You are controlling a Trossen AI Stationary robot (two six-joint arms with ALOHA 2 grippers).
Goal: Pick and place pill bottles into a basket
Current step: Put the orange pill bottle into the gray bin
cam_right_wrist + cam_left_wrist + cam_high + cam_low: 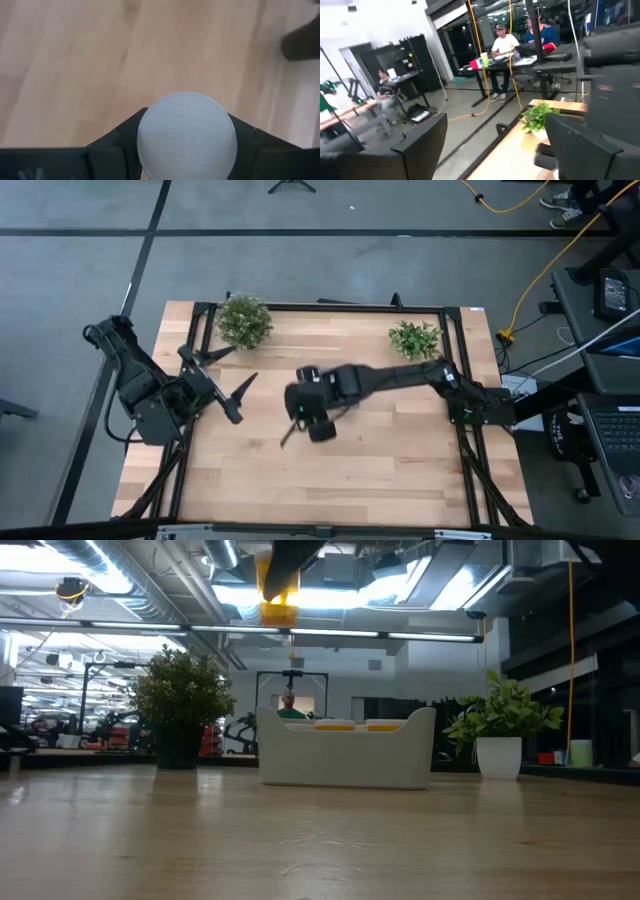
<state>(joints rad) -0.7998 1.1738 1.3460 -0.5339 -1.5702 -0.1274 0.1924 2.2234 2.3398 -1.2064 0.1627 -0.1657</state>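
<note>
While the right tool [300, 418] hangs above the middle of the wooden tabletop [390, 460], its two dark fingers [112, 145] are clamped on a pill bottle [186, 134], whose round white cap fills the space between them. From table height the bottle's amber body [279, 590] shows high in the air, directly above the pale basket [345, 755] that sits on the tabletop below the tool. Orange shapes show over the basket's rim, lying inside it. Two green potted plants [244, 320] [415, 338] stand beyond the tool, near the far edge. Well apart from it, the left tool [222, 380] waits over the left side, its fingers spread apart. People sit at desks in the room behind
</note>
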